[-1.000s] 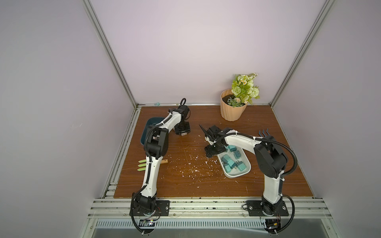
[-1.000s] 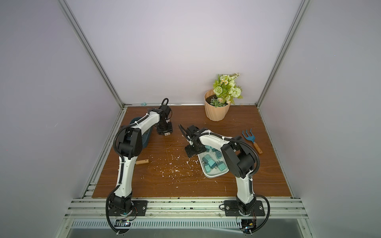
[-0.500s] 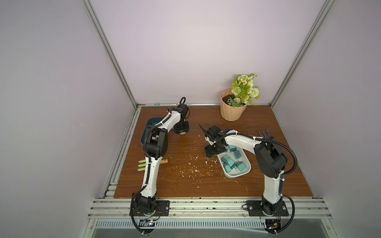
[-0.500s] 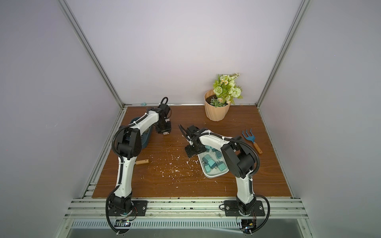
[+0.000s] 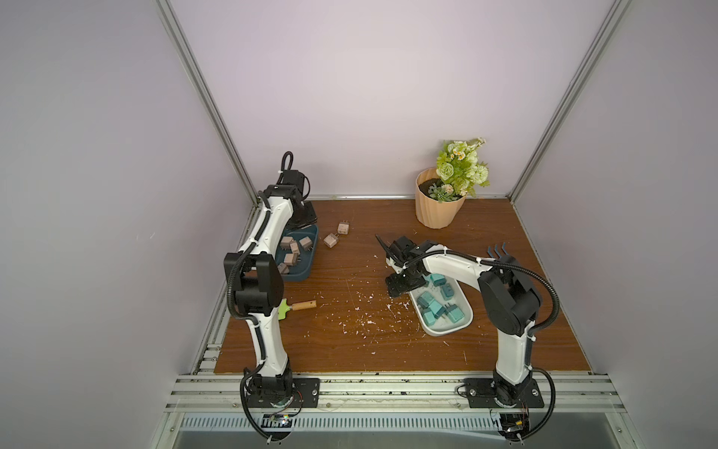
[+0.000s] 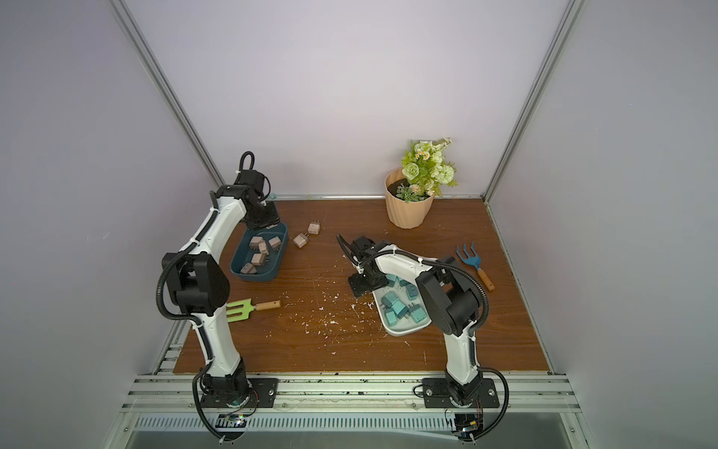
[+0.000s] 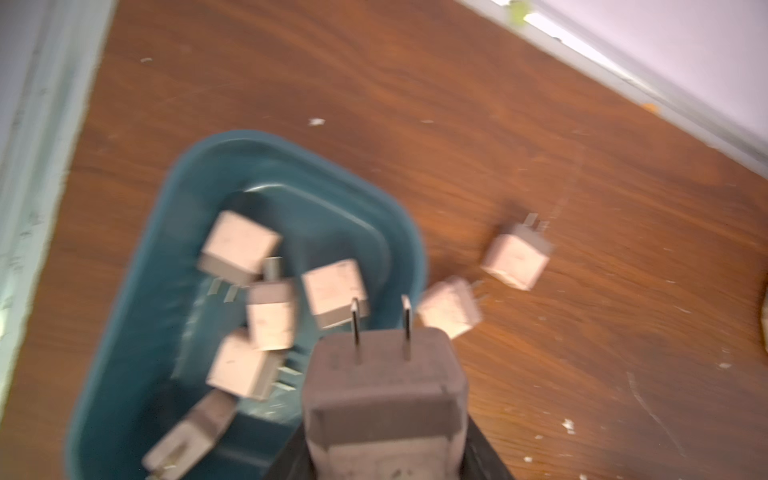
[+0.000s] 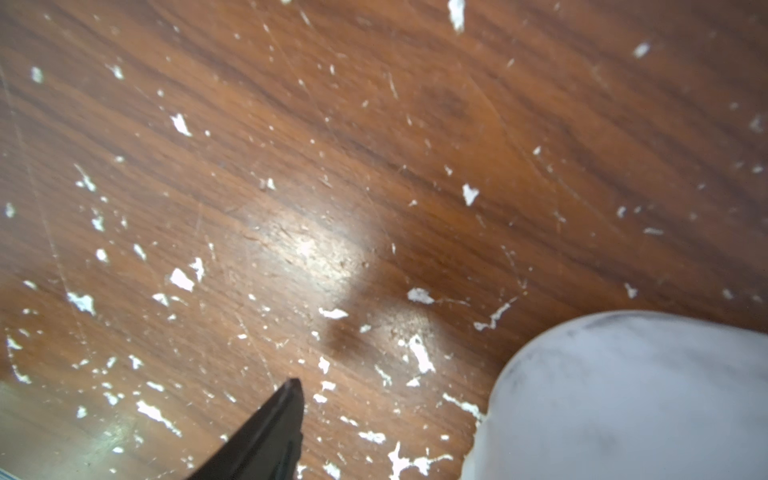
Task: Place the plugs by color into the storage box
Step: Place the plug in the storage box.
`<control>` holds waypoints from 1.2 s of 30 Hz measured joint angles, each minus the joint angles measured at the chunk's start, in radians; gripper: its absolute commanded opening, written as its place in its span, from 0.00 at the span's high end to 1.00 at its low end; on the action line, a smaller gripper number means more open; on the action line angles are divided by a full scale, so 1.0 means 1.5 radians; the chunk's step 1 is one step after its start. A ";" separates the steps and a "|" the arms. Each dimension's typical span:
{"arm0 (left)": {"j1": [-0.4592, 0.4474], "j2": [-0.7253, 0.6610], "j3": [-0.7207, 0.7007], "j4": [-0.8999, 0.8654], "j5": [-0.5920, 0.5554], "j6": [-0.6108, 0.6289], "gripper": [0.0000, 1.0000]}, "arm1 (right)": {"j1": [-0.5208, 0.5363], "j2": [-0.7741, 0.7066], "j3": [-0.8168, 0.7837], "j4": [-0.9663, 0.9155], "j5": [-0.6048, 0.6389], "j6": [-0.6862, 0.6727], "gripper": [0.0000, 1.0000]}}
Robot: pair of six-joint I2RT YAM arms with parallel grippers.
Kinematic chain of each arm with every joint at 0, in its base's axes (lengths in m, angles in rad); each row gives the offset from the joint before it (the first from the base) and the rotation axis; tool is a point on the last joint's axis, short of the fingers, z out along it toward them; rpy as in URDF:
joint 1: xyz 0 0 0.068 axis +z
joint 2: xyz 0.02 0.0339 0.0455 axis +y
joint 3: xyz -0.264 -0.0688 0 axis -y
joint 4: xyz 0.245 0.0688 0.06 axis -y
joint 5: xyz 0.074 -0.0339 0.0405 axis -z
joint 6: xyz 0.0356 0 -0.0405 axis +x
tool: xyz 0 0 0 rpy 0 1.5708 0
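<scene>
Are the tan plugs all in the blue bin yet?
Not all. Five sit in the bin; two plugs lie on the table beside it; the left hand grips another plug.

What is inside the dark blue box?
Five pinkish-tan plugs lie in the blue box. The left gripper, gripping a sixth plug above it, covers the far corner in both top views.

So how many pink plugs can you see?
8 plugs. Five lie in the blue tray. Two sit on the table beside it. One is in the left gripper. The arm may hide more.
</scene>
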 measured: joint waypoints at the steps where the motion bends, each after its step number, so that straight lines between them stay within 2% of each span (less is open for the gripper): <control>1: 0.016 -0.001 -0.015 -0.001 -0.001 0.008 0.53 | 0.000 0.000 0.001 -0.001 0.000 0.000 0.20; 9: 0.100 0.005 -0.091 -0.011 -0.038 0.056 0.53 | 0.000 0.003 0.005 -0.005 0.000 0.000 0.20; 17: 0.102 0.055 -0.092 -0.011 -0.079 0.088 0.53 | 0.000 0.004 0.006 -0.006 0.000 0.000 0.20; 31: 0.101 0.108 -0.091 0.001 -0.101 0.092 0.50 | 0.000 0.005 0.007 -0.007 0.000 0.001 0.20; 33: 0.101 0.108 -0.091 0.002 -0.103 0.090 0.47 | 0.000 0.006 0.008 -0.008 0.000 0.001 0.20; 36: 0.101 0.108 -0.091 0.004 -0.106 0.087 0.37 | 0.000 0.008 0.012 -0.011 0.001 0.003 0.20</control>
